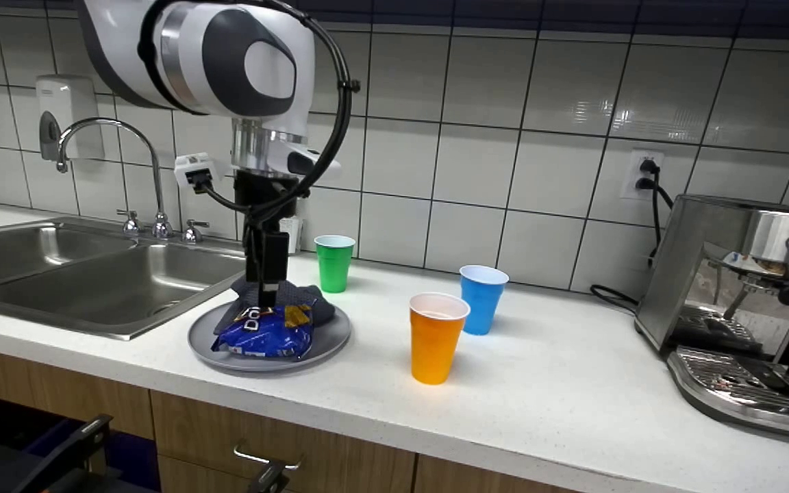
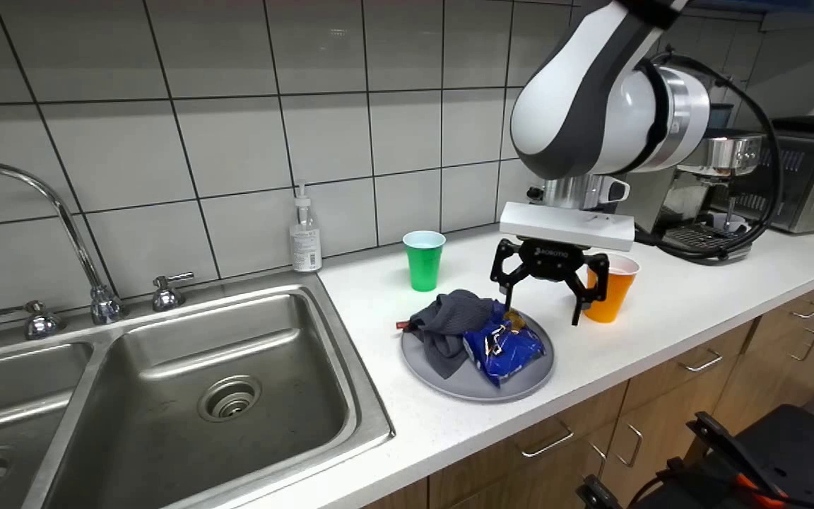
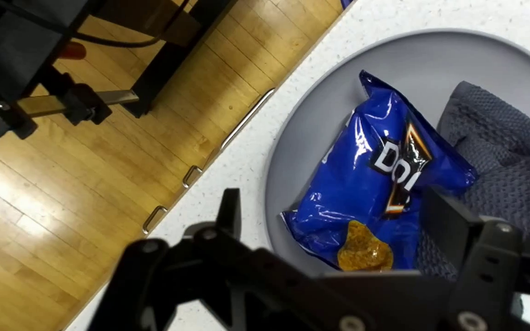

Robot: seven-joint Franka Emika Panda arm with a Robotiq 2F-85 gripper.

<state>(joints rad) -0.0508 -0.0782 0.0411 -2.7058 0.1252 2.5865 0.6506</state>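
Observation:
My gripper [image 2: 543,311] points down with its jaws wide apart and nothing between them. It hangs above a blue chip bag [image 2: 502,353], which lies crumpled on a grey round plate [image 2: 435,378]. Beside the bag, on the same plate, is a bunched dark grey cloth [image 2: 449,322]. In the wrist view the bag [image 3: 361,156] shows between the fingers; the right finger [image 3: 449,225] overlaps the bag's edge and the cloth [image 3: 513,151], while the left lies over the counter. Whether a fingertip touches the bag cannot be told.
Behind the plate stands a green cup [image 1: 334,266]. An orange cup [image 1: 435,342] and a blue cup [image 1: 482,301] are to its right in that exterior view. A steel sink [image 2: 372,424], a soap bottle [image 2: 305,240] and a coffee machine [image 1: 744,287] also occupy the counter.

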